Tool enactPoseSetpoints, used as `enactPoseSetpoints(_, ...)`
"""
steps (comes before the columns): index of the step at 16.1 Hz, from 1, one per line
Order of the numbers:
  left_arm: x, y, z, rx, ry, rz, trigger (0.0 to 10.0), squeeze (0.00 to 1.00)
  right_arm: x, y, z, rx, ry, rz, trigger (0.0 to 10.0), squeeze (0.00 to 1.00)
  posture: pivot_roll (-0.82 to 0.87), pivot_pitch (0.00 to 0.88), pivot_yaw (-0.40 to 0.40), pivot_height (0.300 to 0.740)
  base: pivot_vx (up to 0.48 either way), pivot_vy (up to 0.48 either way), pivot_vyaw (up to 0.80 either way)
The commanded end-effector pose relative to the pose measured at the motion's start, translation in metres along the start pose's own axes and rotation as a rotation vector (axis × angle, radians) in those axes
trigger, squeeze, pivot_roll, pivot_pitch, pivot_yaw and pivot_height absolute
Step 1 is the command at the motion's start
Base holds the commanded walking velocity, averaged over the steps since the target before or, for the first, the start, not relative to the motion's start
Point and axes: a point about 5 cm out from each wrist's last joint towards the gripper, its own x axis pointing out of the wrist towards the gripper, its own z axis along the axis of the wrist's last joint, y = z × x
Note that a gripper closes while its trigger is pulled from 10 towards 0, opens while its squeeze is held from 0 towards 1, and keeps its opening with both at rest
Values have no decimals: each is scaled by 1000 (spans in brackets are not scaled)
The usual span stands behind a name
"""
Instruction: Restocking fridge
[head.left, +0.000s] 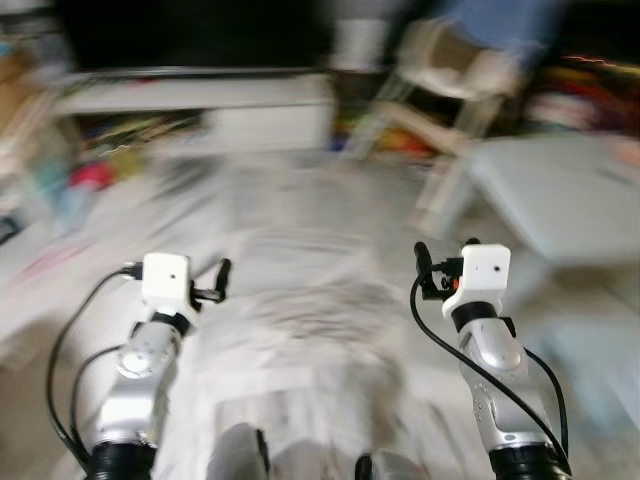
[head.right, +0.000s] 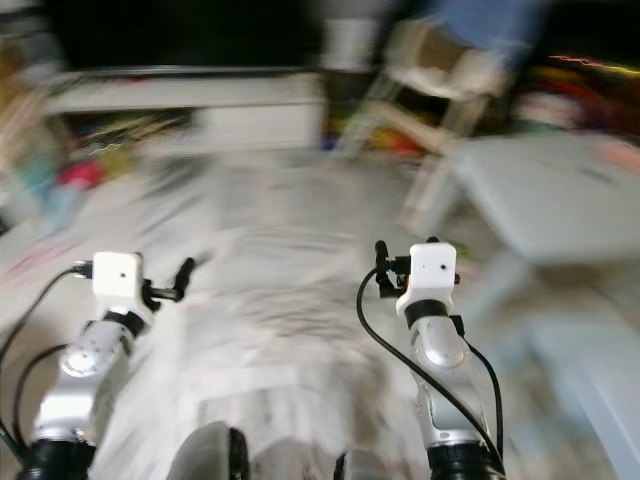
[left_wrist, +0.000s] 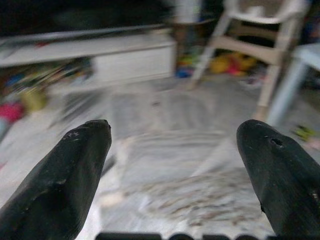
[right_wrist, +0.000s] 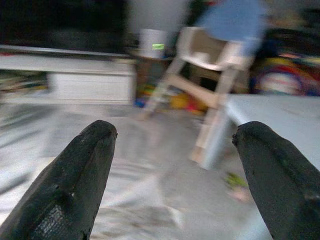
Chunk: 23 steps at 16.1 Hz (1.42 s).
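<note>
Blurred room, pale rug (head.left: 310, 300) near; left gripper (left_wrist: 172, 145) fingers apart, empty; right gripper (right_wrist: 175, 150) fingers apart, empty; wooden chair (right_wrist: 210, 75) far right, low white shelf (head.left: 200, 110) far left

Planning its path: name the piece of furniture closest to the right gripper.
The pale blue table, just beyond the right gripper; the wooden chair and the low white shelf stand farther back.

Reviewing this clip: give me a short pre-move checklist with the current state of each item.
1. Left gripper open and empty: ok.
2. Right gripper open and empty: ok.
3. Fridge located: cannot tell, the eye views are blurred.
4. Path ahead over the pale rug free: ok, though blurred.
5. Clearance from the light table on the right: ok, apart.
6. Wooden high chair well ahead: ok.
</note>
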Motion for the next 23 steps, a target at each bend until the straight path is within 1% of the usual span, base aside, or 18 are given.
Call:
enactPoseSetpoints(1,2,-5,0,1,1,-15,10000,0,1,-6,2,-6,-5,-28,10000,0,1,0,20,740,-341,0,-725)
enactPoseSetpoints(3,8,-3,8,-1,-24,2,10000,0,6,-6,9,-13,-31,-38,10000,0,-10,0,31,740,-328,0,-800)
enactPoseSetpoints(5,10,-4,9,-8,-30,9,10000,0,8,-8,13,-11,-43,-55,10000,0,-14,0,32,740,-126,0,-800)
enactPoseSetpoints(8,6,-9,6,-12,-26,-24,10000,0,5,-6,13,-11,-46,-58,10000,0,-26,0,45,740,0,0,-800)
enactPoseSetpoints(9,2,-12,5,-59,-28,-31,10000,0,0,-5,8,-22,-35,-65,10000,0,-25,0,45,740,0,0,-800)
enactPoseSetpoints(10,0,-16,4,-72,-35,-54,10000,0,-3,-5,2,-21,-15,-82,10000,0,-22,0,43,740,0,0,-800)
enactPoseSetpoints(11,-1,-19,4,-76,-40,-65,10000,0,-4,-4,1,-23,-12,-85,10000,0,-22,0,41,740,0,0,-800)
enactPoseSetpoints(12,-1,-24,5,-82,-48,-98,10000,0,-3,-1,2,-26,-17,-76,10000,0,-26,0,42,740,420,0,-800)
enactPoseSetpoints(13,0,-25,6,-70,-54,-104,10000,0,-1,1,7,-35,-36,-66,10000,0,-29,0,42,740,435,0,-800)
enactPoseSetpoints(16,4,-24,10,-71,-66,-103,10000,0,4,-3,14,-47,-67,-72,10000,0,-30,0,47,740,435,0,-800)
enactPoseSetpoints(19,6,-22,12,-68,-70,-98,10000,0,6,-5,17,-65,-85,-77,10000,0,-32,0,51,740,373,301,0)
enactPoseSetpoints(21,8,-22,13,-64,-78,-96,10000,0,5,-1,18,-84,-97,-64,10000,0,-32,0,53,740,334,345,0)
enactPoseSetpoints(23,9,-23,13,-83,-80,-97,10000,0,5,1,19,-99,-105,-58,10000,0,-34,0,53,740,326,352,0)
